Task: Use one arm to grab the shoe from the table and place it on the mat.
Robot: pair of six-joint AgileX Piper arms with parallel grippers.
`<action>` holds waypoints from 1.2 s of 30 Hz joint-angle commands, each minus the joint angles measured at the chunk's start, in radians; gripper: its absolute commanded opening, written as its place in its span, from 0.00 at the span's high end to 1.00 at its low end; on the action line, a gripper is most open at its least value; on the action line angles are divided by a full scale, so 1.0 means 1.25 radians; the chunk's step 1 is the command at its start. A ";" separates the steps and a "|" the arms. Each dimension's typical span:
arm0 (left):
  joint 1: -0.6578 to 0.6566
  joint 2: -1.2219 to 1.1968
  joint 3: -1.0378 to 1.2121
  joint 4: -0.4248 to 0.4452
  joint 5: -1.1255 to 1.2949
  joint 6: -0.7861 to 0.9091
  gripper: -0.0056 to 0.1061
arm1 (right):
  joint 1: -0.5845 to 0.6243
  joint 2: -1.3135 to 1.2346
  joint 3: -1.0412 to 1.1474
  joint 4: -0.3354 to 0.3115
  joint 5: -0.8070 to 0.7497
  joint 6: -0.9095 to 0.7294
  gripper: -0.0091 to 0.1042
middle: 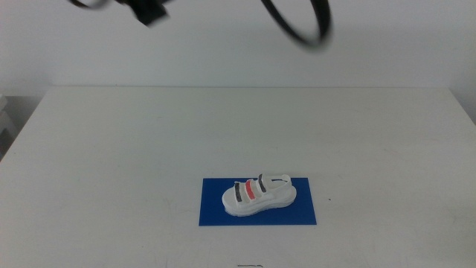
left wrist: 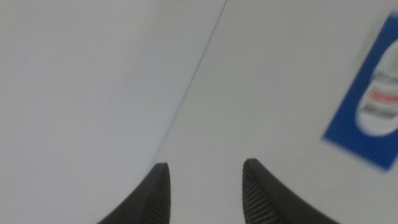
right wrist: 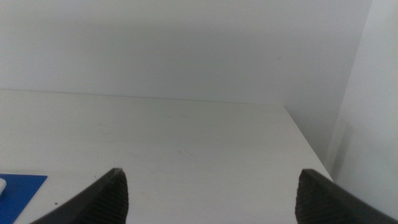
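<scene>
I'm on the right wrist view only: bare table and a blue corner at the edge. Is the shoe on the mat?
Observer: Yes. In the middle view the shoe lies on the mat, inside its edges.
Operator: Is either gripper holding it?
Observer: No. The left gripper is open with nothing between its jaws, and the shoe lies off to one side of its view.
Operator: Which way up is the shoe?
Observer: Upright on its sole, straps on top, lengthwise along the mat.
Operator: And my own gripper?
Observer: The right gripper is open wide above the table; only the mat's corner shows there.
</scene>
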 commanded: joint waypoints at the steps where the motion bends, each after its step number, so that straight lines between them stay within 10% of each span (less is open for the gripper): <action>1: 0.063 -0.062 -0.021 -0.116 0.045 -0.010 0.58 | 0.001 -0.015 -0.015 -0.007 -0.060 -0.003 0.09; 7: 0.181 -0.162 0.008 -0.197 -0.003 -0.029 0.51 | 0.001 -0.015 -0.015 -0.007 -0.060 -0.003 0.09; 14: 0.319 -0.374 0.390 -0.190 -0.497 -0.159 0.11 | 0.001 -0.015 -0.015 -0.007 -0.060 -0.003 0.09; 21: 0.450 -0.595 0.823 -0.203 -0.817 -0.357 0.11 | 0.001 -0.015 -0.015 -0.007 -0.060 -0.003 0.09; 36: 0.537 -0.969 1.299 -0.202 -0.831 -0.506 0.11 | 0.001 -0.015 -0.015 -0.007 -0.060 -0.003 0.09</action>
